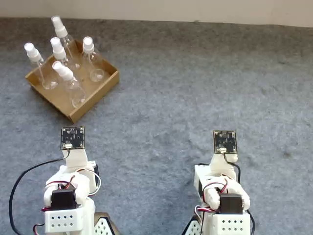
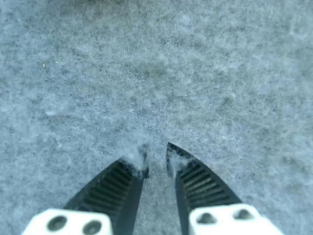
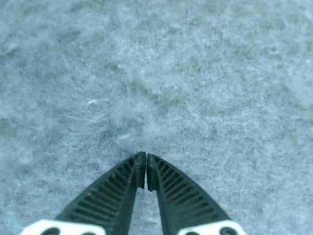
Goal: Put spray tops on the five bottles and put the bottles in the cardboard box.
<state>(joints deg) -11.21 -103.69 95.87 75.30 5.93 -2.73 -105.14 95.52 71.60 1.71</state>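
- High view: cardboard box (image 1: 96, 99), shallow and open-topped, on the grey felt counter (image 1: 195, 83), set askew to the counter's edge.
- Contents of the box: five bottles (image 1: 75, 92) of clear material, all standing inside its walls. Two are at the back, two in the middle and one at the front.
- Fittings: white spray tops (image 1: 62, 71), one seated on each of the five bottles.
- Arms (image 1: 68, 196): two, white, folded back side by side at the near edge of the counter. The left arm is on the left in this view and the right arm on the right.
- Position of the box: well apart from both end effectors. It is far out ahead of the one nearer to it and a little off to that one's outer side.
- Left wrist view: left end effector (image 2: 155, 157), with dark ribbed fingers (image 2: 198, 181) whose tips are a little apart. Nothing sits between them, grey fluff clings to both tips, and bare felt lies just below and ahead.
- Right wrist view: right end effector (image 3: 146, 169), with its fingertips brought together and touching and nothing held. Only felt lies ahead of it.
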